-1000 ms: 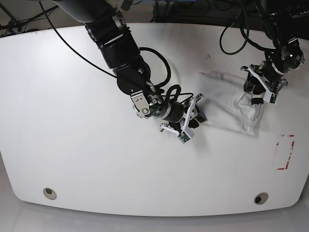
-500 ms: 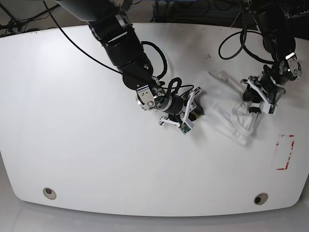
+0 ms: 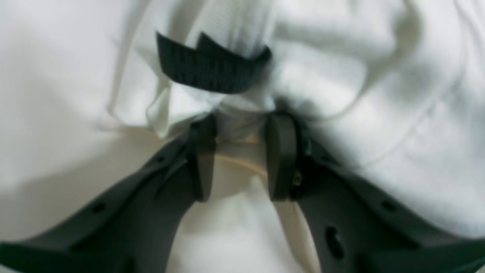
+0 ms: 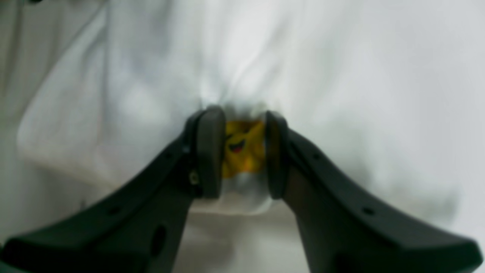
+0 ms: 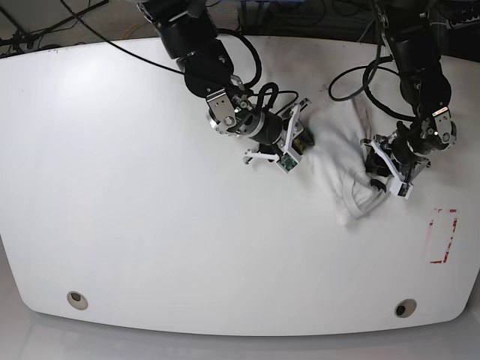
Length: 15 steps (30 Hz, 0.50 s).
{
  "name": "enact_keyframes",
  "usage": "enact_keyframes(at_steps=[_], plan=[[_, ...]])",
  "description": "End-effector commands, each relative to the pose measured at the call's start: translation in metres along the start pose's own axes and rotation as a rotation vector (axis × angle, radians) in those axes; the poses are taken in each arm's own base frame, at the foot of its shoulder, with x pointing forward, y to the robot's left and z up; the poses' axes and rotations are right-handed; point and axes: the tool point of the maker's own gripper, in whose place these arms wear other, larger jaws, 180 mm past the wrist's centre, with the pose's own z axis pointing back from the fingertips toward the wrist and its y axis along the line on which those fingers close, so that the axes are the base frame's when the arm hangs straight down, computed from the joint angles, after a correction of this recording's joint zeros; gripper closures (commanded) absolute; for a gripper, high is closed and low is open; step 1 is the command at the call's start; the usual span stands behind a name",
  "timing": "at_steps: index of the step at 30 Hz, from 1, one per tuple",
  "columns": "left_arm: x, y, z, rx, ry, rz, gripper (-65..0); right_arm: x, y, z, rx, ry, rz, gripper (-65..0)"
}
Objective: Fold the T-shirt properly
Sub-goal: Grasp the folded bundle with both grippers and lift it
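The white T-shirt hangs bunched and stretched between my two grippers over the right half of the table. My left gripper is shut on a fold of its white cloth; a black neck label shows just beyond the fingertips. My right gripper is shut on another fold, where a yellow smiling bit of the print shows between the pads. The rest of the print is hidden.
The white table has a red-marked rectangle near its right edge. Two round holes sit near the front edge. Black cables trail at the back right.
The right gripper has moved toward the back of the table and the left toward the front, carrying the shirt. The right gripper moved back from mid-table; the shirt is more bunched between them.
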Motion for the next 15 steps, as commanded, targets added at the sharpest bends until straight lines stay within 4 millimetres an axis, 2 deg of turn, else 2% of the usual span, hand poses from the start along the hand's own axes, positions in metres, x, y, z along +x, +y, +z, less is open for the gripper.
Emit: enact_keyframes(at_steps=[1,6,8,10,13,15], plan=[[0.017,0.005,0.004,0.016,-0.021,-0.037,-21.1,0.010,0.017,-0.001,0.037,0.005,0.057,-17.4],[0.051,0.005,0.022,0.057,-0.105,-0.113,-21.1,-0.011,0.060,-0.010,0.136,0.068,0.140,-17.3],[0.065,0.003,0.030,0.070,-0.136,-0.146,-21.1,-0.016,0.066,-0.013,0.149,0.083,0.139,-17.3],[0.080,0.002,0.041,0.091,-0.179,-0.180,-21.1,-0.010,0.077,-0.017,0.167,0.071,0.129,-17.3],[0.087,-0.001,0.056,0.117,-0.206,-0.230,-21.1,-0.008,0.085,-0.022,0.184,0.071,0.113,-17.3],[0.091,-0.005,0.061,0.123,-0.217,-0.258,-21.1,-0.004,0.083,-0.023,0.182,0.064,0.117,-17.3]])
